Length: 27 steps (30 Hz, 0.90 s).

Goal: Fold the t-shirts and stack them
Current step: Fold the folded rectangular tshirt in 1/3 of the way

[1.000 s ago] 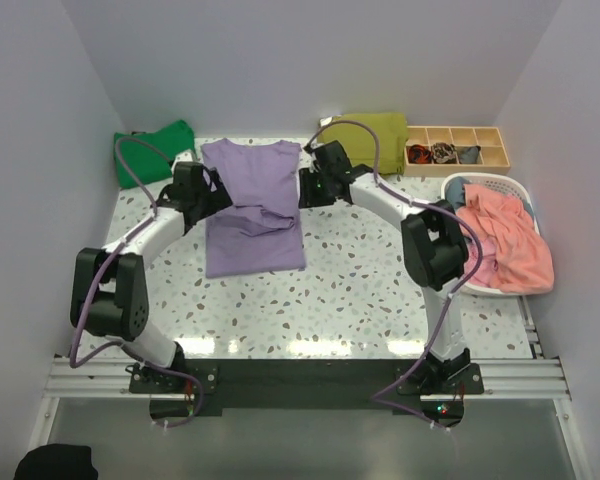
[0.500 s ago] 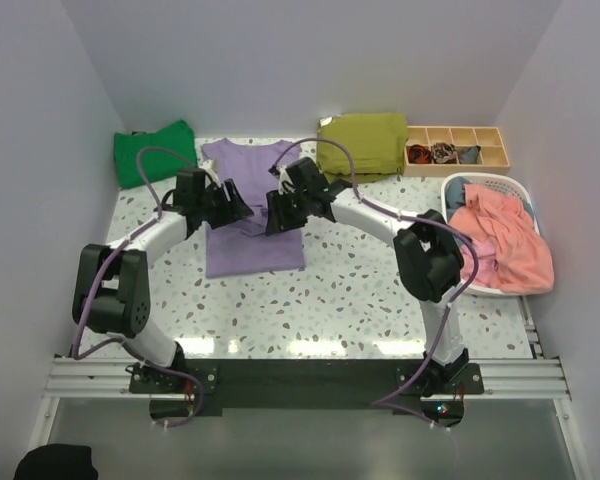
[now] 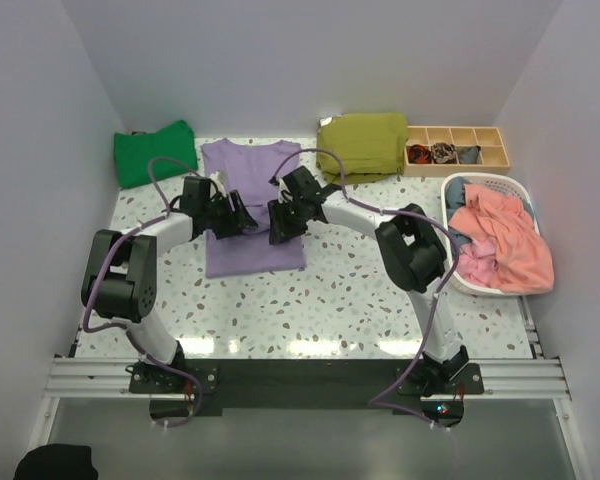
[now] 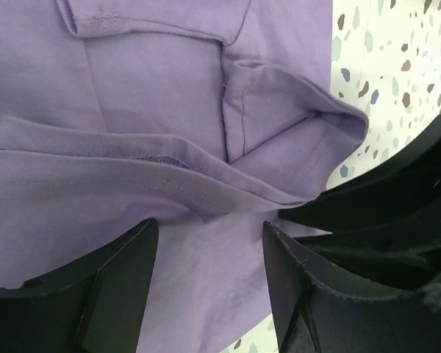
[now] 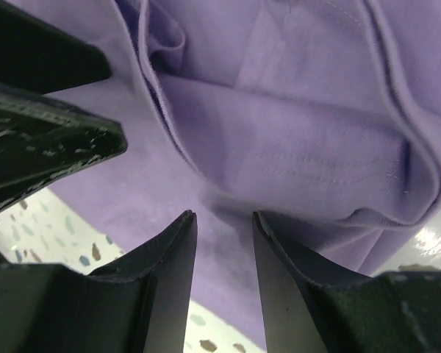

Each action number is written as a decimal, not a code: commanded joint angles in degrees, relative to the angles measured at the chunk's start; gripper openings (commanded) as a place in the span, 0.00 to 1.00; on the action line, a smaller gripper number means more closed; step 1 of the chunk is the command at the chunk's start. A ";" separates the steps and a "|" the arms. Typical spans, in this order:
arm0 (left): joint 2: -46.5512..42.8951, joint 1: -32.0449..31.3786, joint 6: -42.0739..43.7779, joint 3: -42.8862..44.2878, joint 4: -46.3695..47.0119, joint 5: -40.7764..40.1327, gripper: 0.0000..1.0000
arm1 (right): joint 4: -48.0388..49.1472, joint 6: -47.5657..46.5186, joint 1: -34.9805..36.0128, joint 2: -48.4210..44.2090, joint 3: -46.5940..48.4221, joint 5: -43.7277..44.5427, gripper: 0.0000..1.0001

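- The lavender-purple t-shirt (image 3: pixel 252 250) lies flat near the far edge, left of the middle, with its sleeves folded in over the body in rumpled pleats.
- The left gripper (image 4: pixel 209 228) hovers over those folds, its jaws spread wide and clamping nothing.
- The right gripper (image 5: pixel 223 217) sits just beside it with a narrower gap, and it is also empty.
- The green t-shirt (image 3: pixel 155 152) lies in the far-left corner.
- A folded olive cloth (image 3: pixel 360 143) lies at the far edge.
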 commanded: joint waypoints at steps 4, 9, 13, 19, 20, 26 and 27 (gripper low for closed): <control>-0.08 0.17 3.64 3.42 3.02 -6.20 0.65 | -2.11 -2.89 -1.21 2.76 9.32 5.00 0.40; 1.50 0.25 5.49 5.44 2.94 -9.90 0.66 | -4.83 -3.76 -2.70 6.80 16.88 7.37 0.40; 3.51 0.25 6.98 6.23 2.76 -14.73 0.67 | -7.55 -4.21 -3.58 10.67 23.03 9.05 0.41; 4.93 0.25 8.48 5.18 2.06 -20.53 0.68 | -10.29 -2.89 -5.69 14.54 26.30 12.82 0.41; 4.67 0.25 8.65 4.65 1.88 -21.50 0.69 | -10.20 -2.71 -6.22 14.20 25.77 13.87 0.41; 2.83 0.17 8.65 2.90 -0.06 -30.73 0.71 | -6.00 -3.24 -7.97 10.33 18.31 18.10 0.40; 2.21 0.17 8.48 2.46 0.12 -31.35 0.72 | -4.76 -3.41 -8.15 8.58 17.17 17.93 0.40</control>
